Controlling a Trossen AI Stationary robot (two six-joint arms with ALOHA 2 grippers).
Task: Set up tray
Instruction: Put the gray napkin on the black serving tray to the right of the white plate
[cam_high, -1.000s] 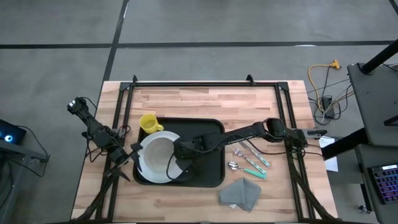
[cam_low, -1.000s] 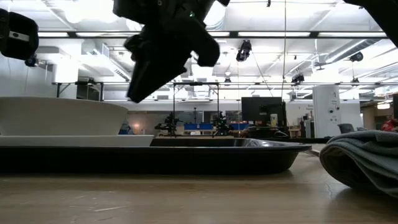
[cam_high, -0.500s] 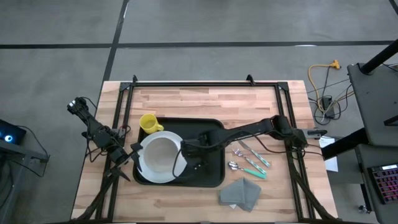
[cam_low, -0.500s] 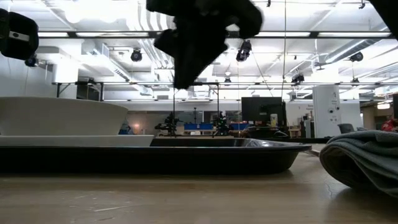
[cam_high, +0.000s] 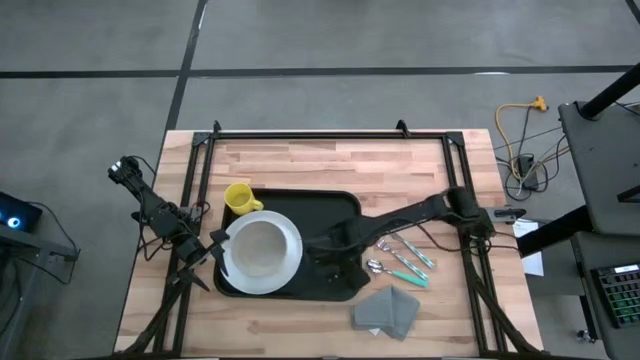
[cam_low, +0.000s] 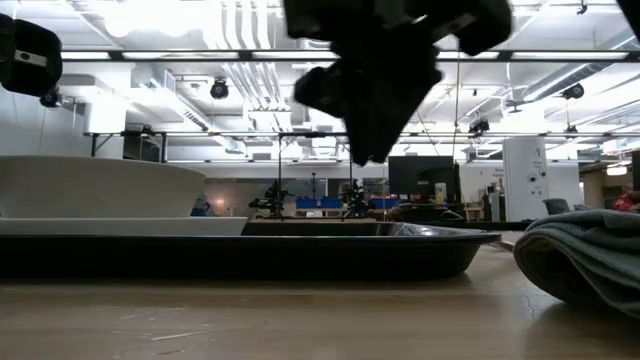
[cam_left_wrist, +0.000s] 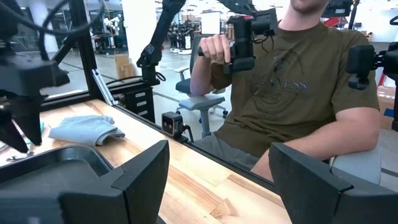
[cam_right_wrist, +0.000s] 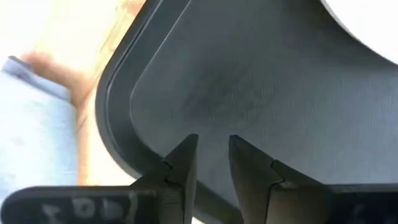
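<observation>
The black tray lies in the middle of the table, and its rim shows in the low view. A white plate sits on its left half. My right gripper hangs over the tray's bare right half, fingers pointing steeply down, clear of the floor. In the right wrist view a narrow gap with nothing in it shows between the fingers. My left gripper waits open at the tray's left edge.
A yellow mug stands at the tray's far left corner. Cutlery with teal handles lies right of the tray, and a folded grey napkin lies near the front edge. A seated person shows beyond the table.
My right gripper has moved from over the plate's right rim toward the table's right edge, over the tray's bare floor, and has tipped to point more steeply down. The plate stays where it was.
</observation>
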